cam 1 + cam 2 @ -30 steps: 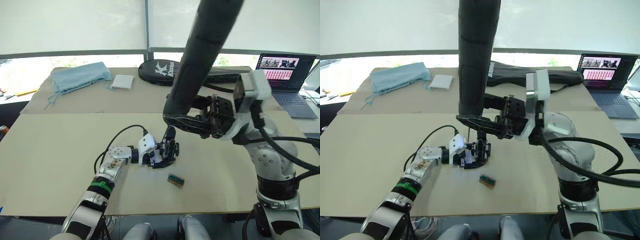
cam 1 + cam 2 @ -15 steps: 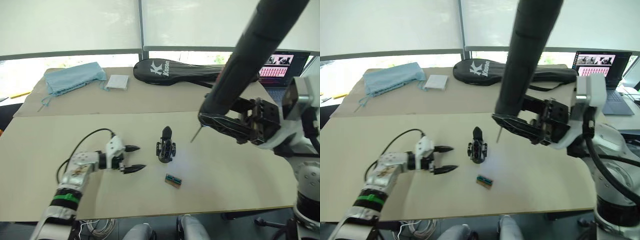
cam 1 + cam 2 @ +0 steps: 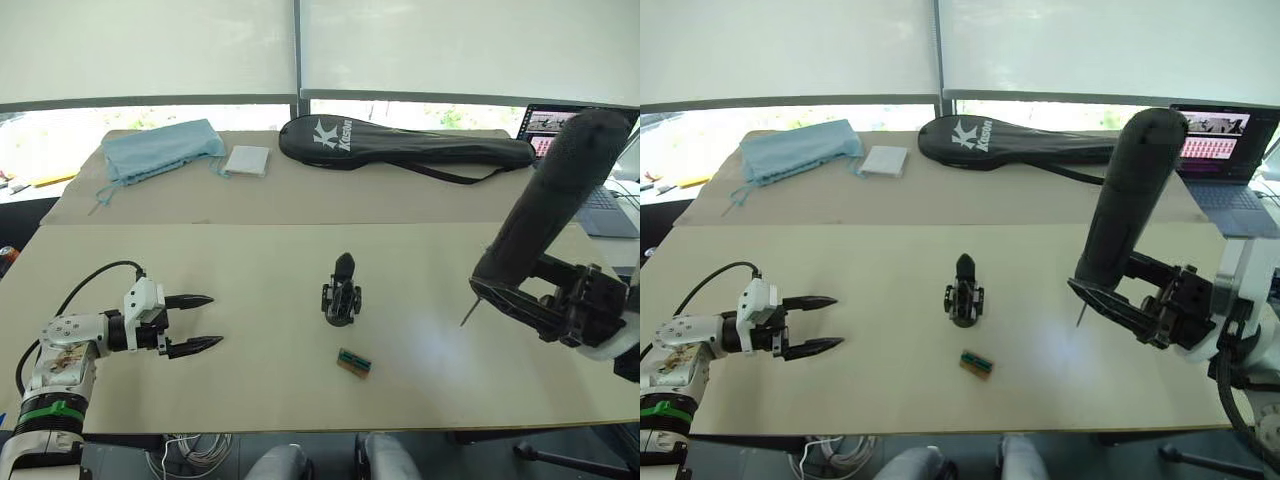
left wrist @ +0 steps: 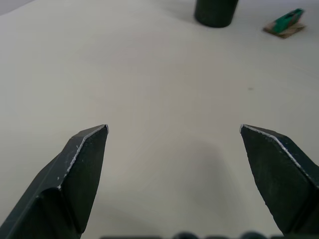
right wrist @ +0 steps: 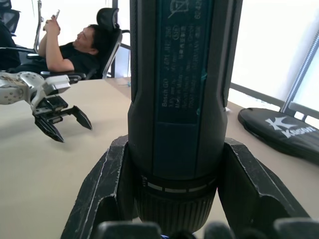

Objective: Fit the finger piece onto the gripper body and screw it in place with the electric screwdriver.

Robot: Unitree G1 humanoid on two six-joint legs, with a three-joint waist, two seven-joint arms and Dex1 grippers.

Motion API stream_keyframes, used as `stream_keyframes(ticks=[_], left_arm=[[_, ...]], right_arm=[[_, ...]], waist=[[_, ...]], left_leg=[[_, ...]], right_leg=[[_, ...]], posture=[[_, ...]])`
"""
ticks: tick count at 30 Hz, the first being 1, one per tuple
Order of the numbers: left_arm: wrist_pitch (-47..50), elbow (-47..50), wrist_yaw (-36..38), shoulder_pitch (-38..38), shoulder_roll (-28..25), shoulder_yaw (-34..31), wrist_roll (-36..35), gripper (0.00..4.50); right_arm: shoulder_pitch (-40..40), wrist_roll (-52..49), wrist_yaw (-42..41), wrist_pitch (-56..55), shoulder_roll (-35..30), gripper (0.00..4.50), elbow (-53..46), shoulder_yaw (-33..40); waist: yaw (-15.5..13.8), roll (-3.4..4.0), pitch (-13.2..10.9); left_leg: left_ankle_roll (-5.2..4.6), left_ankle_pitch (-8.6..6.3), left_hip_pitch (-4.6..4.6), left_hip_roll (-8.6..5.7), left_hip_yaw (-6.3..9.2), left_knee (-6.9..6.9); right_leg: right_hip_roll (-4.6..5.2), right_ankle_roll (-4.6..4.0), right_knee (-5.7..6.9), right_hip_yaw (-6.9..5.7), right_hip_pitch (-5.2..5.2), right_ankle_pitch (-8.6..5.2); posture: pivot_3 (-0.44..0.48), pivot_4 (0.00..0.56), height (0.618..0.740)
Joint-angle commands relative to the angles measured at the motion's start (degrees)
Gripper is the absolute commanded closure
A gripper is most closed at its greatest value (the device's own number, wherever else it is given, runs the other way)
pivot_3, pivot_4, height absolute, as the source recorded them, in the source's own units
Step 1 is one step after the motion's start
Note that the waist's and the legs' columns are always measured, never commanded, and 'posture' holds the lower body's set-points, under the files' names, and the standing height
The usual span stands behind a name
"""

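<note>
Table: a broad beige tabletop (image 3: 150,260) with a second beige surface butted against its far edge.
Gripper body: a small black block on a round base with one pointed black finger sticking up (image 3: 341,291), standing upright near the middle of the table, apart from both robot arms. In the left wrist view its round base (image 4: 216,11) shows beyond the open fingers.
Finger piece: cannot be told apart as a separate part.
Small part: a little green and tan rectangular piece (image 3: 353,362) lying flat just in front of the gripper body, toward the robot, not touching it.
Left gripper: white-bodied gripper with two black pointed fingers (image 3: 196,323), low over the table on the robot's left, well apart from the gripper body. Its fingers are spread wide with bare table between them; they hold nothing.
Right gripper: black two-fingered gripper (image 3: 540,300) on the robot's right, its fingers (image 5: 107,189) clamped around the electric screwdriver.
Electric screwdriver: a thick matte-black cylinder with a rounded top (image 3: 550,195), held tilted, its thin metal bit (image 3: 468,312) pointing down above the table, well to the right of the gripper body.
Far surface: a folded light blue cloth (image 3: 160,150), a small white square pad (image 3: 246,161), a long black racket bag with white lettering (image 3: 400,143), and an open laptop (image 3: 1218,135) at the right.
Background: a person (image 5: 75,47) sits reclined in an office chair beyond the table.
</note>
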State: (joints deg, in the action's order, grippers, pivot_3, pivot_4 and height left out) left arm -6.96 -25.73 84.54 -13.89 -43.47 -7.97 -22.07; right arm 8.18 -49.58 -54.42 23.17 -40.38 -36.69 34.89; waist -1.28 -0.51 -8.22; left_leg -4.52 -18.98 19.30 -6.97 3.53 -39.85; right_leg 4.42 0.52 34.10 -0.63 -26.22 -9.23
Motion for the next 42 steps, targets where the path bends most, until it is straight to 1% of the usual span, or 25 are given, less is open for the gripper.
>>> stream_keyframes(ticks=[1, 4, 9, 15, 20, 26, 32, 42], left_arm=[[2.33, 6.98, 0.89, 1.2, 0.58, 0.17, -2.87, 0.03], [4.62, 13.69, 0.51, 2.98, 2.16, 2.55, -3.43, 0.03], [5.86, 20.33, -0.51, 5.36, 3.4, 6.22, -2.38, 0.03], [5.14, 23.19, -4.24, 5.93, 6.52, 11.25, 1.09, 0.03], [3.05, 23.24, -5.0, 5.61, 8.97, 16.21, 4.42, 0.03], [2.66, 20.6, -8.15, 2.26, 13.31, 21.12, 8.21, 0.03], [3.48, 19.29, -10.28, 0.37, 16.13, 24.1, 10.37, 0.03], [5.76, 18.61, -13.75, -0.96, 19.83, 27.69, 13.19, 0.03]], right_arm=[[-1.8, -1.47, 0.3, -3.16, 0.24, 2.59, -3.17, -0.22], [-7.23, -2.58, 0.53, -3.78, 1.01, 2.59, -4.13, -5.6], [-12.13, -3.11, 1.59, -3.25, 2.73, 2.59, -5.99, -13.89], [-14.63, 1.33, 1.95, -4.74, 6.49, 2.59, -6.98, -24.68], [-14.59, 5.73, 0.6, -6.88, 8.68, 2.59, -5.43, -30.37], [-13.24, 10.28, -2.61, -10.98, 10.21, 2.59, -1.88, -34.49], [-12.41, 13.2, -4.55, -14.5, 10.94, 2.59, 1.32, -35.83], [-13.62, 15.46, -5.32, -17.01, 12.11, 2.59, 5.09, -37.24]], waist=[[0.11, 0.15, -0.15], [0.75, 0.29, -0.27], [0.71, 0.28, -0.32], [0.38, 0.29, -0.36], [0.55, 0.28, -0.36], [0.33, 0.28, -0.36], [0.53, 0.29, -0.36], [-0.27, 0.32, -0.34]], left_leg=[[0.0, 0.0, 0.02, -0.03, -0.01, -0.01], [0.05, -0.02, -0.02, -0.04, -0.1, -0.04], [0.06, 0.03, 0.0, 0.11, -0.09, 0.03], [0.05, 0.02, 0.0, 0.01, -0.09, -0.03], [0.05, 0.02, -0.01, -0.01, -0.09, -0.03], [0.06, 0.03, -0.03, -0.01, -0.09, -0.06], [0.05, 0.04, -0.04, -0.06, -0.09, -0.08], [0.05, 0.04, -0.08, -0.1, -0.09, -0.12]], right_leg=[[0.0, 0.0, 0.0, 0.0, -0.02, 0.0], [0.01, 0.02, 0.01, 0.01, 0.01, 0.05], [-0.06, -0.06, 0.01, 0.01, -0.06, 0.02], [0.0, -0.04, -0.02, -0.01, 0.0, 0.03], [-0.01, -0.04, 0.0, -0.09, -0.03, 0.03], [-0.02, -0.04, 0.01, -0.12, 0.01, 0.03], [-0.03, -0.04, 0.03, -0.17, -0.01, 0.03], [-0.01, 0.0, 0.03, -0.15, 0.06, 0.05]], posture=[[0.0, 0.15, 0.74], [0.0, 0.15, 0.74], [0.0, 0.15, 0.74], [0.0, 0.15, 0.74], [0.0, 0.15, 0.74], [0.0, 0.15, 0.74], [0.0, 0.15, 0.74], [0.0, 0.15, 0.74]])
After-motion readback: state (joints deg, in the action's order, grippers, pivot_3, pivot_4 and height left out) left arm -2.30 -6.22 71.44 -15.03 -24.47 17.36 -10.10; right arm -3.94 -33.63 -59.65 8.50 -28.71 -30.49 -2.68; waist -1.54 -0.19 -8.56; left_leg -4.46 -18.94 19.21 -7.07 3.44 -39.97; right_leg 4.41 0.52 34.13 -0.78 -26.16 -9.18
